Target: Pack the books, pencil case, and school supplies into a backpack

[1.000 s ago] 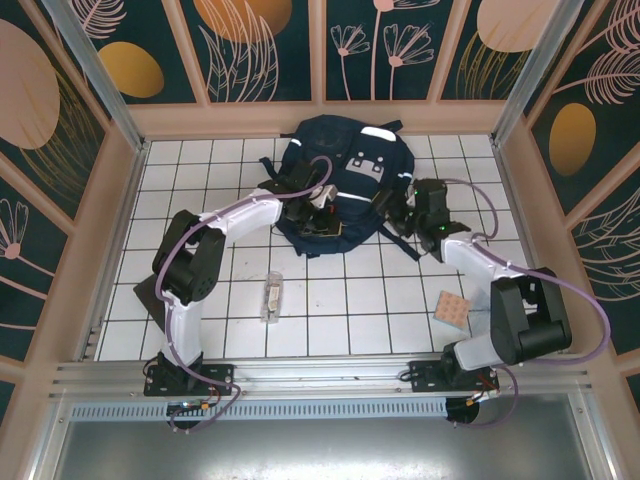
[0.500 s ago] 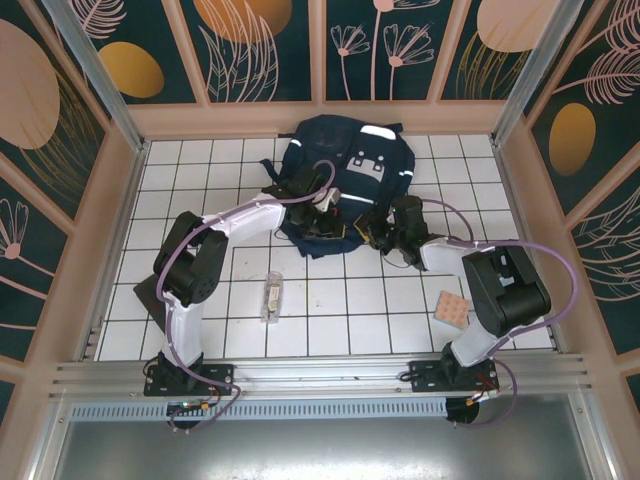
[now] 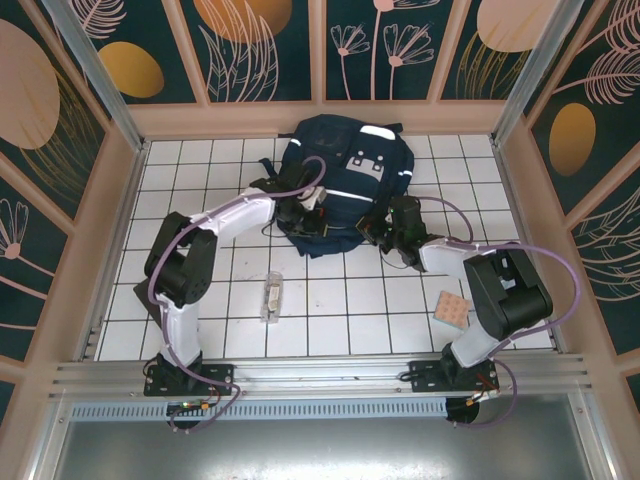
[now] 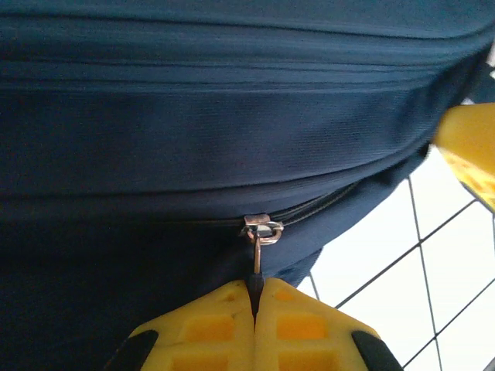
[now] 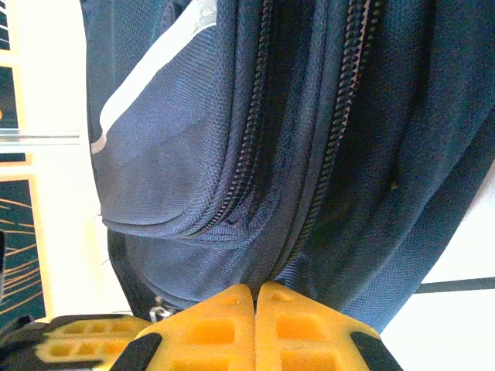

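Top view: I've got the backpack at the far centre of the table, its long axis running away from me. The left gripper and right gripper both sit at its near edge. The clear box and dotted pad lie loose on near tiles, outside the bag.

Left wrist: the fingers are clamped on the zipper pull. The pull lies straight ahead and the zip track runs sideways.

Right wrist: the fingertips are closed, apparently pinching fabric between two zip tracks. The bag's inside is hidden.
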Motion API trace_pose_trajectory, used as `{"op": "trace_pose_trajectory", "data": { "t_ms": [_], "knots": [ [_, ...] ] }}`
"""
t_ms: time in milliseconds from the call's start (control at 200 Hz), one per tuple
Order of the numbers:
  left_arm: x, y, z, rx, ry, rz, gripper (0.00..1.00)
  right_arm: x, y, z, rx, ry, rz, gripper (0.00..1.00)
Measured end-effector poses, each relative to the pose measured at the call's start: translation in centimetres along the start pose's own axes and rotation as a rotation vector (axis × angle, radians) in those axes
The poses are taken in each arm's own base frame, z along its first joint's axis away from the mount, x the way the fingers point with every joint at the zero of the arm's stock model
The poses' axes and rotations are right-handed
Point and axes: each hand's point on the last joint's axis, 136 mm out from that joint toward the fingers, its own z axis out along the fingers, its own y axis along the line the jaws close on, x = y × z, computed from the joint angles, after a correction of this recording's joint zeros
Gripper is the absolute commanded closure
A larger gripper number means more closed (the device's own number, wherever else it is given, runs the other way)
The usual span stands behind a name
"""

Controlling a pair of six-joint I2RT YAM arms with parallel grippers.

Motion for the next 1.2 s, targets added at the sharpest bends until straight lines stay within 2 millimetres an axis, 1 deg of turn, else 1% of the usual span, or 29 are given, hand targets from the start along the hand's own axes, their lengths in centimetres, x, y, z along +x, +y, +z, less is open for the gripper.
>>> {"op": "trace_pose_trajectory", "data": {
  "t_ms": [125, 185, 255, 340, 425, 480, 500, 580, 635, 695, 770, 831, 901, 971, 1051, 1106, 1141, 1201],
  "knots": [
    [-1.0, 3.5, -2.1, -0.099, -0.03, -0.018, 1.0, -0.1, -0.1, 0.0, 0.006, -0.008, -0.003, 1.0],
    [-1.4, 5.2, -2.7, -0.14, -0.04, -0.028, 1.0, -0.2, -0.2, 0.0, 0.009, -0.013, -0.004, 1.0],
    [-1.7, 6.6, -3.1, -0.174, -0.051, -0.032, 1.0, -0.3, -0.3, 0.0, 0.01, -0.014, -0.008, 1.0],
    [-1.8, 6.9, -3.2, -0.184, -0.053, -0.018, 1.0, -0.6, -0.4, -0.1, 0.012, -0.02, -0.014, 1.0],
    [-1.3, 6.5, -2.7, -0.162, -0.037, -0.009, 1.0, -1.1, -0.8, -0.1, 0.023, -0.029, -0.021, 1.0],
    [-0.8, 6.4, -2.3, -0.156, -0.026, -0.005, 1.0, -1.8, -1.3, -0.1, 0.047, -0.047, -0.025, 1.0],
    [-0.5, 6.2, -2.1, -0.155, -0.021, 0.001, 1.0, -2.2, -1.4, 0.0, 0.055, -0.058, -0.026, 1.0],
    [0.3, 5.4, -2.0, -0.15, -0.009, 0.007, 1.0, -4.9, -1.7, 0.3, 0.082, -0.129, -0.033, 1.0],
    [1.2, 4.3, -1.9, -0.132, 0.002, 0.008, 1.0, -6.7, -1.5, 0.4, 0.09, -0.171, -0.037, 1.0],
    [2.3, 2.8, -1.5, -0.099, 0.014, 0.01, 1.0, -8.1, -1.5, 0.3, 0.106, -0.2, -0.042, 0.85],
    [3.1, 1.0, -0.7, -0.049, 0.024, 0.004, 1.0, -9.2, -1.4, 0.0, 0.128, -0.226, -0.058, 0.7],
    [3.6, -0.3, -0.1, -0.004, 0.032, -0.01, 1.0, -9.8, -1.2, -0.2, 0.136, -0.248, -0.061, 0.59],
    [3.7, -1.8, 0.3, 0.048, 0.034, -0.028, 1.0, -10.0, -1.2, -0.5, 0.146, -0.256, -0.067, 0.52],
    [3.1, -3.6, 0.7, 0.109, 0.029, -0.042, 1.0, -9.6, -0.9, -1.2, 0.155, -0.245, -0.079, 0.46],
    [1.9, -5.8, 1.5, 0.176, 0.021, -0.043, 1.0, -9.2, -0.1, -2.4, 0.147, -0.241, -0.09, 0.43],
    [0.9, -7.6, 1.9, 0.218, 0.014, -0.031, 1.0, -8.8, 0.5, -3.6, 0.137, -0.244, -0.095, 0.4],
    [0.2, -8.5, 2.2, 0.239, 0.005, -0.025, 1.0, -8.5, 0.8, -4.4, 0.13, -0.247, -0.098, 0.36],
    [-0.7, -10.0, 2.5, 0.276, -0.013, -0.012, 1.0, -7.9, 1.1, -5.5, 0.113, -0.244, -0.094, 0.34]
  ]
}}
